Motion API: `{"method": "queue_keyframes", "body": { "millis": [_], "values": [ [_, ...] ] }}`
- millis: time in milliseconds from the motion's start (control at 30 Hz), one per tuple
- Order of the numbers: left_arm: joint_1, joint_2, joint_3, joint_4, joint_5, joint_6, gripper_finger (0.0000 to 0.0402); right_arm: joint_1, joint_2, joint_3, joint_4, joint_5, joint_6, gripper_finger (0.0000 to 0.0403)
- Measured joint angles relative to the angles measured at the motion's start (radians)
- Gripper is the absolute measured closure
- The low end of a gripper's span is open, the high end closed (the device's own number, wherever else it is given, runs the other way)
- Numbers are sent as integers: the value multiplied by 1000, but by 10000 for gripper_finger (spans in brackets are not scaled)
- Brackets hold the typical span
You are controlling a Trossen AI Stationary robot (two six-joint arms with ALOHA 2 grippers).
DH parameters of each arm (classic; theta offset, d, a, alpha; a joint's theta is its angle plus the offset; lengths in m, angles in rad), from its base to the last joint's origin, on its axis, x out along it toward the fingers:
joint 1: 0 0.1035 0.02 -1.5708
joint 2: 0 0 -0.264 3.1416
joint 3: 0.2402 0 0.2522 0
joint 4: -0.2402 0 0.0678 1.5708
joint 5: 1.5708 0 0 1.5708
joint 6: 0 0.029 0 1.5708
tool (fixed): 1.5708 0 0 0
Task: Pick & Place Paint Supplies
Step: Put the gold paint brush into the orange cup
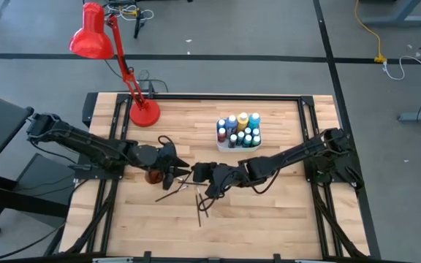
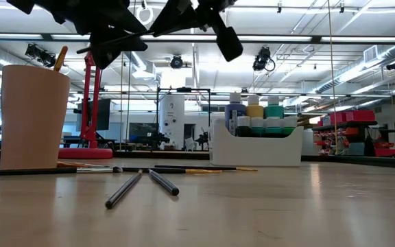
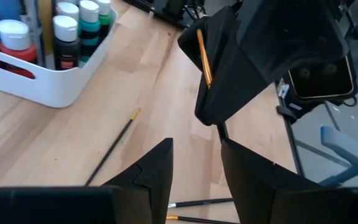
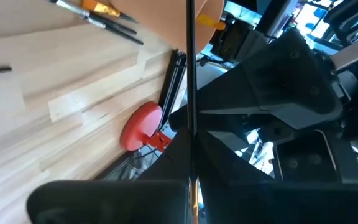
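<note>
Right wrist view: right end effector [image 4: 190,177] pinching paintbrush [image 4: 189,74]; left end effector [image 3: 194,163] spread.

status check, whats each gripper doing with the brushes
Right gripper shut on a paintbrush, held mid-table. Left gripper open, facing it, nothing held. More brushes loose on the table; orange cup beside the left gripper.

Both grippers up top, dark fingers [image 2: 228,41] angled down; orange cup [image 2: 33,116] below-left of them, one brush inside; loose paintbrushes [image 2: 142,182] on table [image 2: 286,206] beneath fingers; white tray [image 2: 256,147] of paint bottles [image 2: 254,113] below-right.
</note>
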Motion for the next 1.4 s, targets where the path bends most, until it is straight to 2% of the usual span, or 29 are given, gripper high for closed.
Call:
{"method": "queue_keyframes", "body": {
  "millis": [133, 367, 700, 1000, 1100, 1400],
  "values": [
    [5, 0, 0, -5, -27, 0, 255, -8, 2, 0, -1, -20, -20, 390],
    [19, 0, 0, -15, 26, 1, 255, -10, 6, 0, 8, -44, -55, 390],
    [19, 2, 0, 47, 30, 26, 256, -24, 8, 2, -17, -39, -26, 390],
    [18, 0, 0, 31, -12, 44, 259, -34, 11, -1, 47, -41, -33, 389],
    [18, 1, 0, 29, -14, 68, 280, -34, 11, -1, 31, -41, -33, 389],
    [31, 0, 2, -2, -13, 67, 390, -34, 11, 0, 32, -40, -28, 389]
  ]
}}
